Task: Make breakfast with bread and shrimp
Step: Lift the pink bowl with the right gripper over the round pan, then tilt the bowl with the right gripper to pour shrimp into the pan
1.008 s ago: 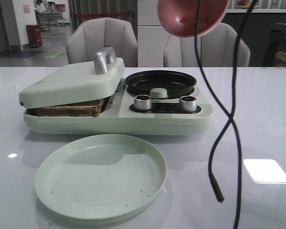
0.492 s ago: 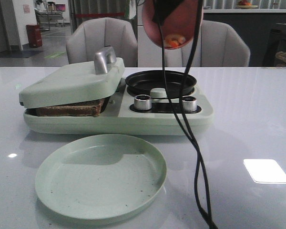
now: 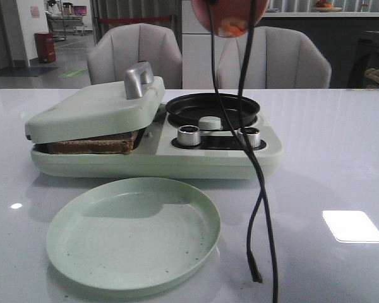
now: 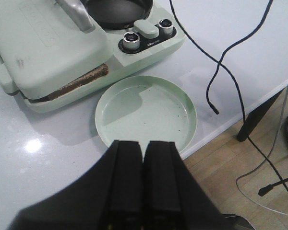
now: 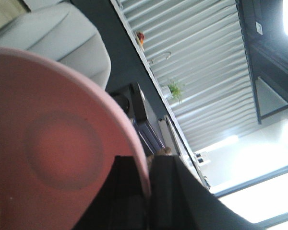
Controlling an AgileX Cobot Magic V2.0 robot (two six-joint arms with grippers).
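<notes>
The right gripper (image 5: 146, 191) pinches the rim of the pink bowl (image 3: 230, 12), held tipped high above the table with the shrimp (image 3: 232, 28) gathered at its lower edge, almost straight over the black pan (image 3: 213, 108) of the green breakfast maker (image 3: 145, 158). So the likely pour calls for a drop straight down, hardly any sideways travel. The bread (image 3: 91, 144) lies toasted under the maker's closed lid on the robot's left, nearer the left gripper (image 4: 143, 158), whose fingers are nearly closed above the green plate (image 4: 146, 112).
</notes>
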